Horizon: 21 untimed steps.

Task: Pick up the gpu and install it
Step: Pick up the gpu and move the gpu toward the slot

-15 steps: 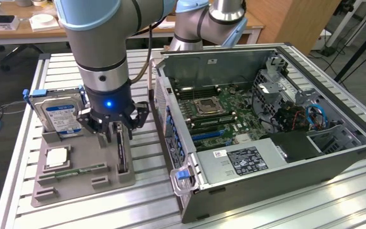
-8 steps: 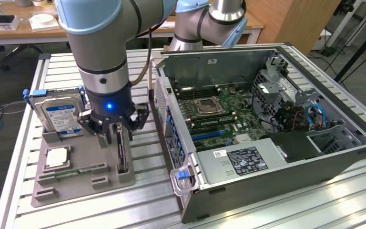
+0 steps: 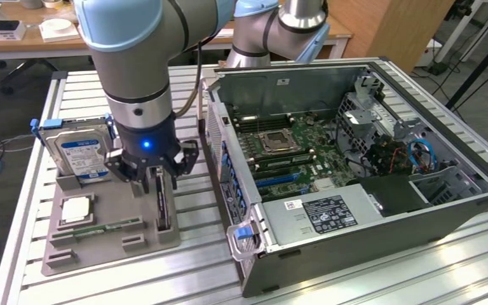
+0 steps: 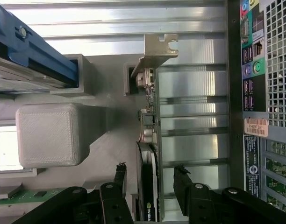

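- The claw point(image 3: 159, 182) hangs released, its fingers point(image 4: 119, 179) spread wide and gripping nothing.
- The gpu point(image 3: 162, 208) stands on edge directly under the claw and between the fingers, with a gap on each side. It sits in a slot of the grey holder tray point(image 3: 100, 248). Its metal bracket point(image 4: 158, 49) lies at the end out ahead of the fingertips.
- Uneven contact is a likely risk. The card seems slightly nearer one finger, so that finger may touch first on closing and tip the thin board in its slot.
- The fingers flank the rounded cooler, not the flat board. A curved surface could let the card slip or twist when lifted.
- Space is tight, with the hard drive point(image 3: 81, 152) on one side of the claw and the computer case point(image 3: 354, 159) on the other. A sideways drift could knock either one.
- The card's edge between the fingers carries a logo and lettering point(image 4: 147, 212) that appears to read NVIDIA.
- A barcode sticker point(image 4: 256, 127) on the case's rear panel has characters too small to be sure of.
- The print on the hard drive's blue label and on a black label point(image 3: 329, 213) inside the case is unreadable.
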### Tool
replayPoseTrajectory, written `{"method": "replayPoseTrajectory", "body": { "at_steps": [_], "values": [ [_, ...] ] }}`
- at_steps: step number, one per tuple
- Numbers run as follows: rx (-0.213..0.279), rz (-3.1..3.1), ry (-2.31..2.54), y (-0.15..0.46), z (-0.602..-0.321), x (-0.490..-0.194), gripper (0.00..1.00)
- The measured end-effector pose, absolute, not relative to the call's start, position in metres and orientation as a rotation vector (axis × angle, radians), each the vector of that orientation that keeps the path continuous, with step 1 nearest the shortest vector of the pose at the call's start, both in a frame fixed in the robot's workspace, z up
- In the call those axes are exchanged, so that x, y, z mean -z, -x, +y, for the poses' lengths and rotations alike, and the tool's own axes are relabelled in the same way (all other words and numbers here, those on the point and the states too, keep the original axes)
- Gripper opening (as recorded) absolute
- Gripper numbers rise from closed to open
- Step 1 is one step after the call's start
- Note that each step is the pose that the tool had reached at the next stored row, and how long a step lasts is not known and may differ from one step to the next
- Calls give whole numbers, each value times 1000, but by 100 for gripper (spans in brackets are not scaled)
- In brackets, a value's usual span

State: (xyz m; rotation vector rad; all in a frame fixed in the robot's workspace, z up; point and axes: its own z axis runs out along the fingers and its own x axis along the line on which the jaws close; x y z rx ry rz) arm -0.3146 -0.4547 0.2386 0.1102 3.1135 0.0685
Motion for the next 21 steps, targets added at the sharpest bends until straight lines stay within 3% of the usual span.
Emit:
{"method": "replayPoseTrajectory", "body": {
  "at_steps": [21],
  "values": [
    [-69, 3113, -111, 316, -455, -228, 53]
  ]
}}
